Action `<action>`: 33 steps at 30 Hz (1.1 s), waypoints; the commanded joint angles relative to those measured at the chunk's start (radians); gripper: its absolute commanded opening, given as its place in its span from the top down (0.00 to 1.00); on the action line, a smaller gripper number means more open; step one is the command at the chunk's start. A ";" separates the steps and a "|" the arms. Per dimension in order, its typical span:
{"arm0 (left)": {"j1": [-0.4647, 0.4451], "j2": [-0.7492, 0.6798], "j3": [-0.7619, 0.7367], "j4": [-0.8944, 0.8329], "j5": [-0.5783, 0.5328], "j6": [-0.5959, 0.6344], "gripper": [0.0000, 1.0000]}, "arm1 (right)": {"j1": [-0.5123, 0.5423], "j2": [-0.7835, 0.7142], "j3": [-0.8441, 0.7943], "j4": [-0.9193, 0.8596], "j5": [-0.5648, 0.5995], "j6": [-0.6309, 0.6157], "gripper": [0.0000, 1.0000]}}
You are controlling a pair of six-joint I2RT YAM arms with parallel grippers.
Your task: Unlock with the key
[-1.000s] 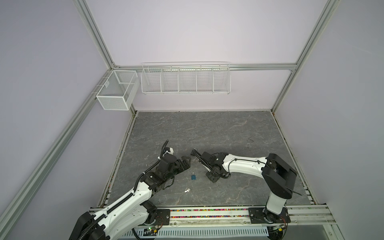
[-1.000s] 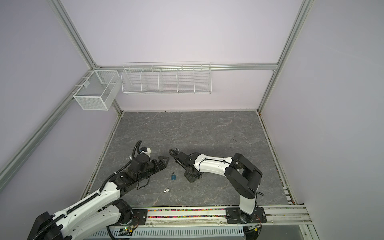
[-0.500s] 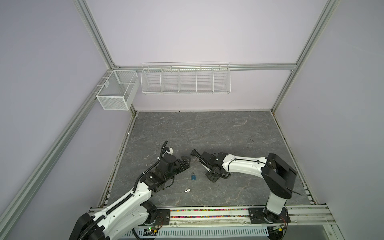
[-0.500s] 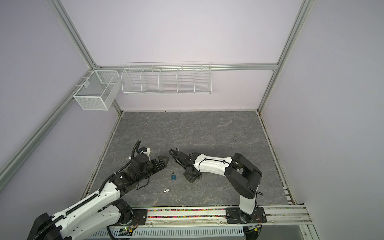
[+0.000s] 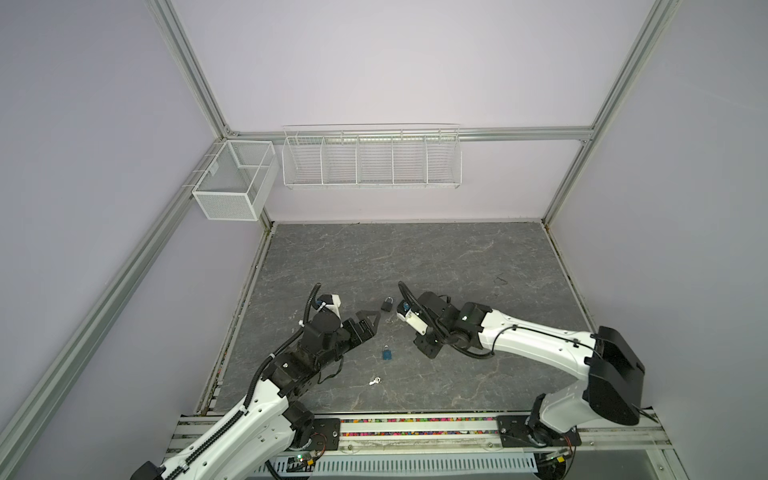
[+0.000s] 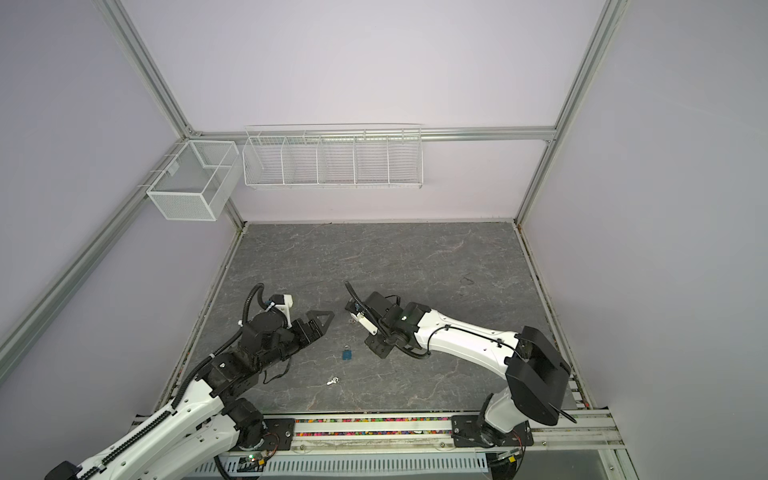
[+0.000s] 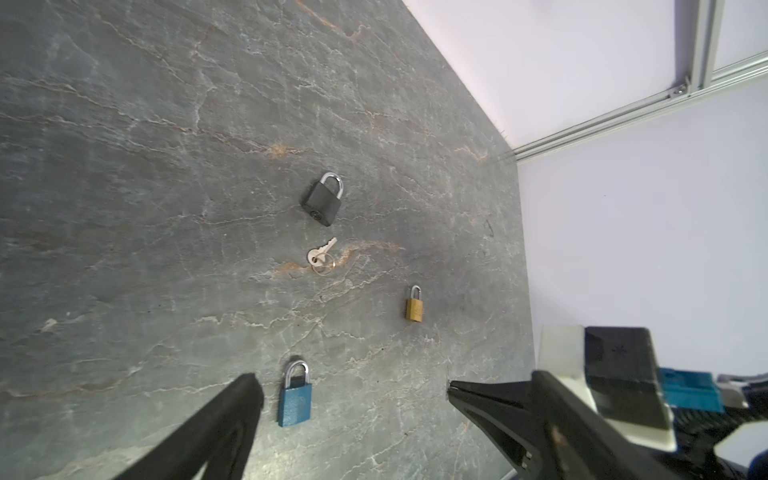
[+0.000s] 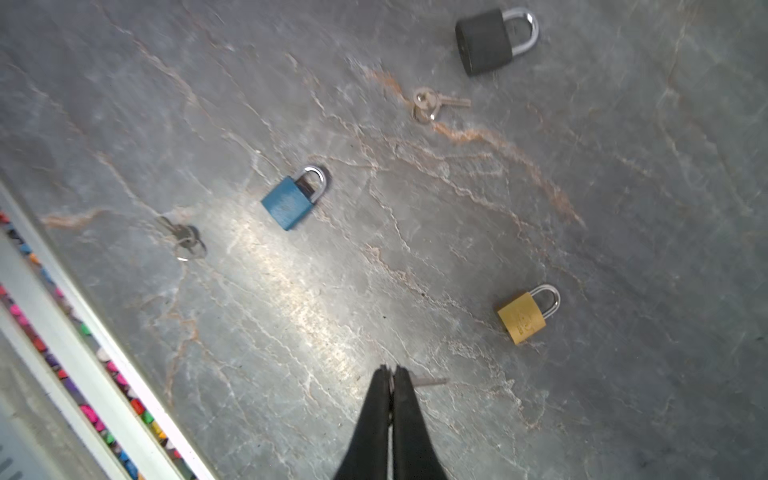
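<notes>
My right gripper (image 8: 390,370) is shut on a small silver key (image 8: 432,380), whose blade sticks out sideways from the fingertips well above the floor. In both top views this gripper (image 5: 430,351) points down at the floor beside the blue padlock (image 5: 387,354). A gold padlock (image 8: 525,316) lies close to the held key. The black padlock (image 5: 387,304) lies farther back. My left gripper (image 7: 350,386) is open and empty, hovering well above the floor, with the blue padlock (image 7: 295,399) lying below.
A second key on a ring (image 7: 321,257) lies between the black padlock (image 7: 323,199) and the gold padlock (image 7: 414,307). A third key (image 5: 375,380) lies near the front rail (image 5: 415,432). Wire baskets (image 5: 370,158) hang on the back wall.
Both arms have moved and risen in the top views. The right jaws have drawn fully together.
</notes>
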 commanded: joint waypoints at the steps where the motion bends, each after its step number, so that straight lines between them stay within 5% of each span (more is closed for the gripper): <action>1: 0.019 -0.011 0.076 -0.056 0.058 0.005 0.00 | 0.004 -0.077 0.000 0.040 -0.078 -0.119 0.94; 14: 0.107 0.149 0.263 -0.084 0.356 0.027 0.10 | 0.014 -0.216 0.059 0.088 -0.190 -0.504 0.94; 23: 0.104 0.255 0.289 0.020 0.485 -0.074 0.20 | 0.024 -0.192 0.135 0.074 -0.165 -0.610 0.94; 33: 0.047 0.332 0.297 0.158 0.481 -0.219 0.29 | 0.040 -0.154 0.201 0.045 -0.157 -0.676 0.94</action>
